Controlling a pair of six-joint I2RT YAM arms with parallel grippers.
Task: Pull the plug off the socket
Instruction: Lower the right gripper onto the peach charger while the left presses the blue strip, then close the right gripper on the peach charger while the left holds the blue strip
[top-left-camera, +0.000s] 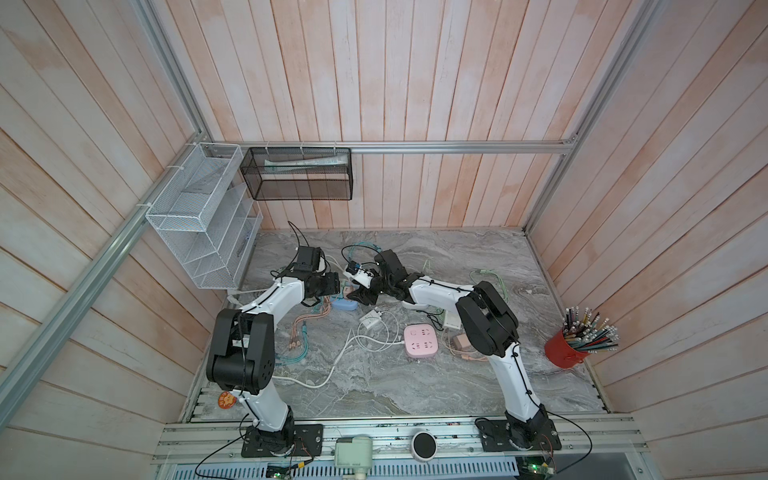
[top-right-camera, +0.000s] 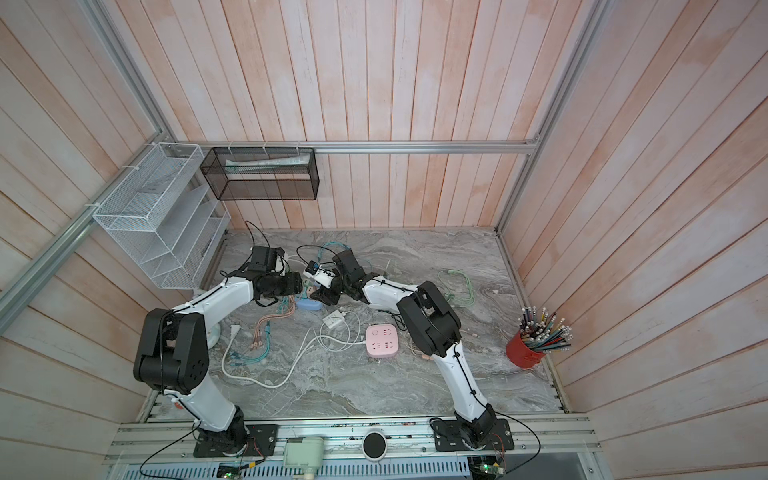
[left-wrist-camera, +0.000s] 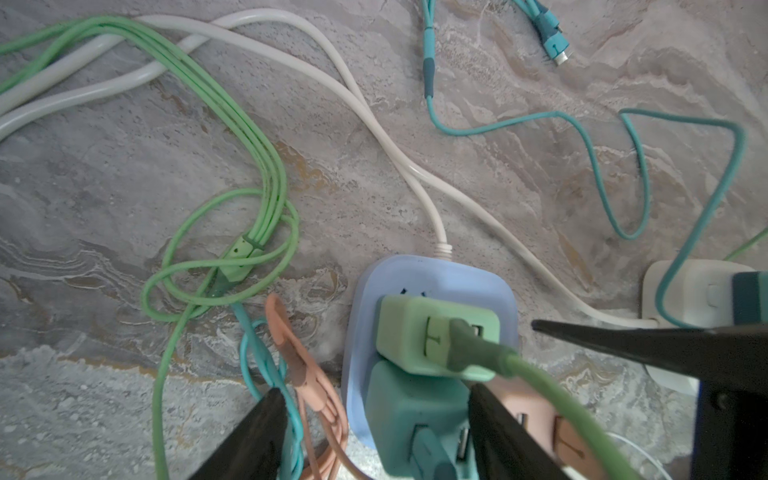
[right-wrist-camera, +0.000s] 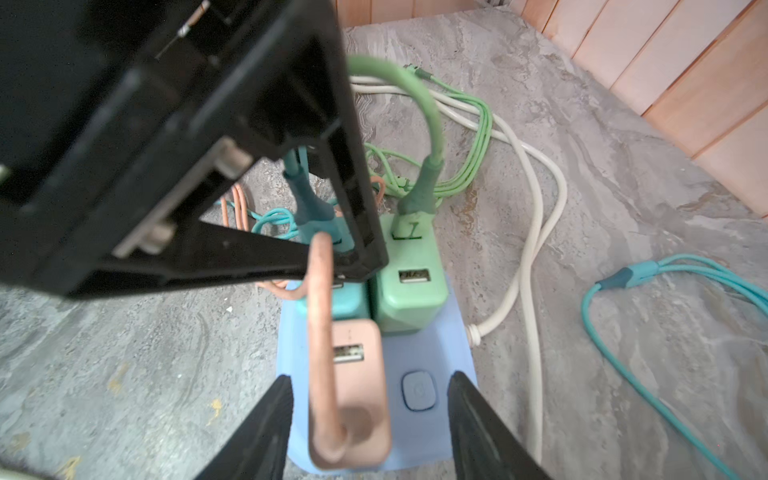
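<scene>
- Left gripper (left-wrist-camera: 376, 388) is sitting half-open astride the teal plug (left-wrist-camera: 415, 419); I cannot tell whether it is gripping.
- That plug is sitting in the blue socket (left-wrist-camera: 361, 316), green plug (left-wrist-camera: 415, 332) just beside.
- Right gripper (right-wrist-camera: 370, 376), at its three o'clock in both top views, is hovering open, empty.
- Unpinned, the socket risks lifting along.

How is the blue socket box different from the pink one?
The blue socket box has three chargers plugged in; the pink socket box has bare holes. The left gripper and right gripper hang over the blue one; the pink one lies apart from both. Both boxes lie flat on the table.
</scene>
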